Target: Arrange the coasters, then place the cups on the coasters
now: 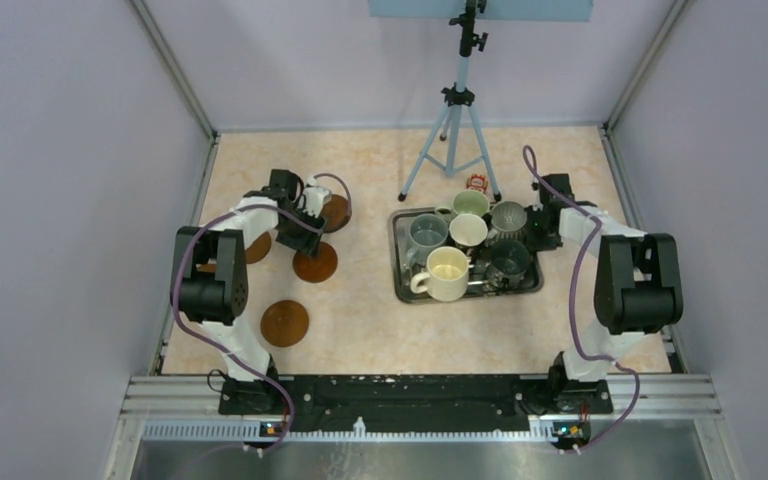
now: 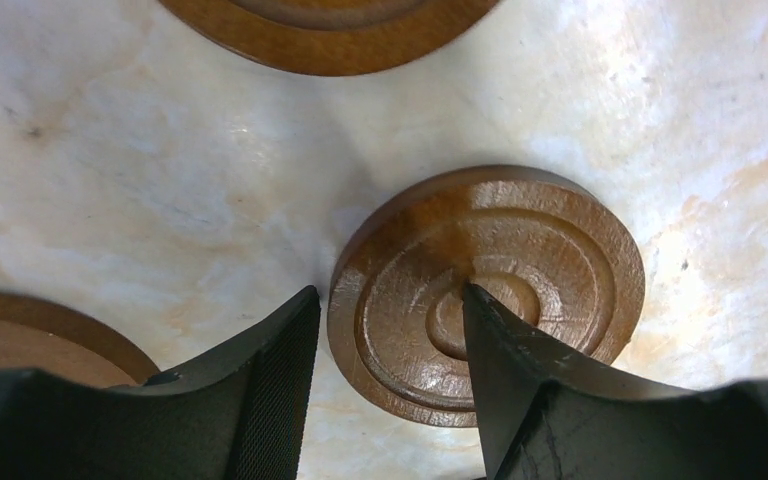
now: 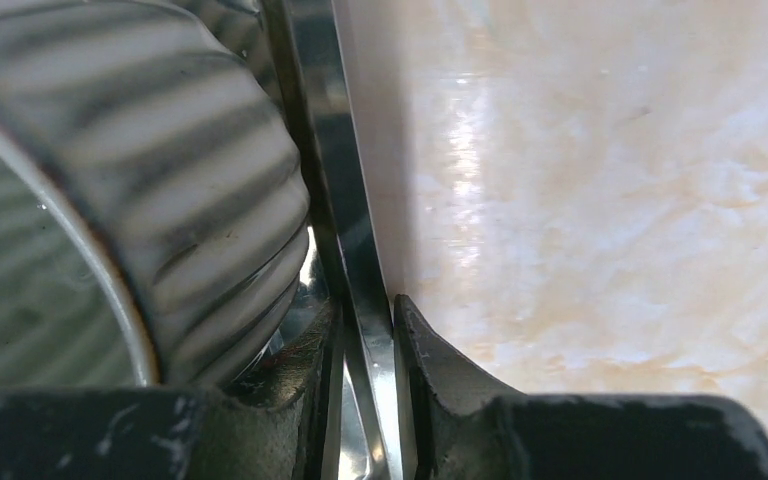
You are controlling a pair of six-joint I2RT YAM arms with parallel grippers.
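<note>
The left gripper (image 2: 390, 292) hangs half open over a coaster (image 2: 560, 240) and holds nothing. One finger is at the coaster's 9 o'clock edge and the other is above its middle, so the flat, round coaster lies a bit toward 3 o'clock. The right gripper (image 3: 365, 305) pinches the tray (image 3: 325, 150) rim tight, beside the ribbed cup (image 3: 160, 180).

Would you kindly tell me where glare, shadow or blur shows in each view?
Top external: evenly lit and sharp. Left wrist: a glossy highlight on the ringed coaster, glare on the table. Right wrist: the ribbed mug is blurred close up; the steel tray glints.
</note>
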